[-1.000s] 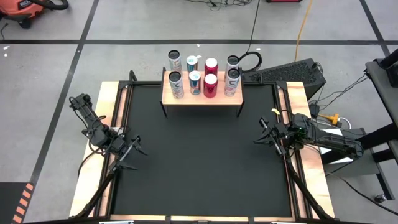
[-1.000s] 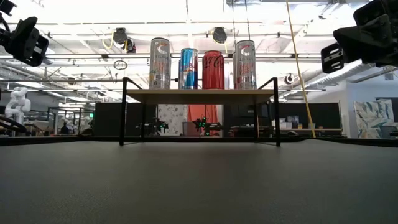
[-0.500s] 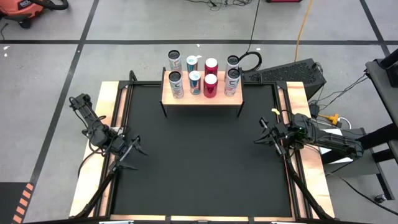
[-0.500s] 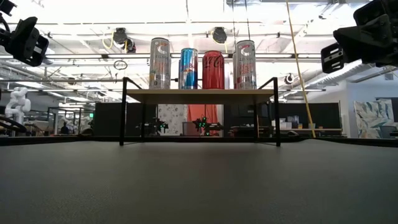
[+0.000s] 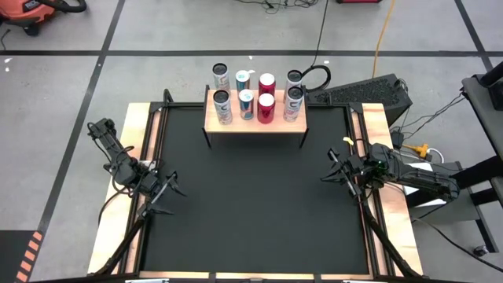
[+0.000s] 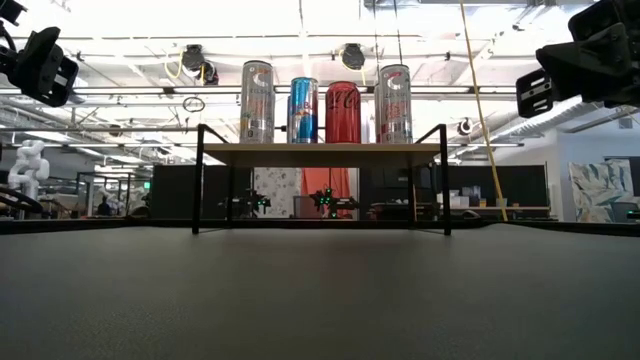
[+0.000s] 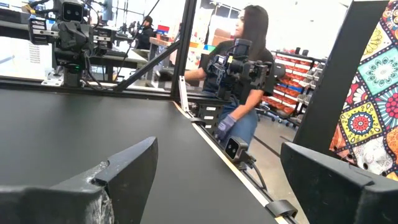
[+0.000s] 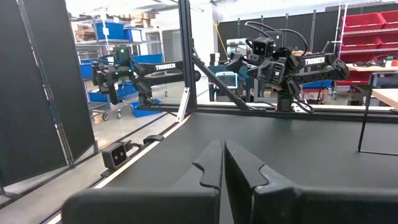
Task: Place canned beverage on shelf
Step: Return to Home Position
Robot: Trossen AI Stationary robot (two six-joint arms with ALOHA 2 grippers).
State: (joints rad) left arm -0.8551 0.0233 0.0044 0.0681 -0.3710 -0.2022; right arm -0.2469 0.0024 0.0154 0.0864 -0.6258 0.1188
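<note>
Cans (image 5: pixel 246 104) stand on the shelf (image 5: pixel 255 126) at the counter's (image 5: pixel 134 157) far edge, two rows deep. The left gripper (image 7: pixel 217 146) is spread wide and empty at the left, and the right gripper (image 8: pixel 224 149) is pinched closed on nothing at the right, both well apart from the shelf. Risk: a stray arm swing while homing clips the thin-legged shelf and topples the tight-packed cans. The low view hides the back row behind the front four.
</note>
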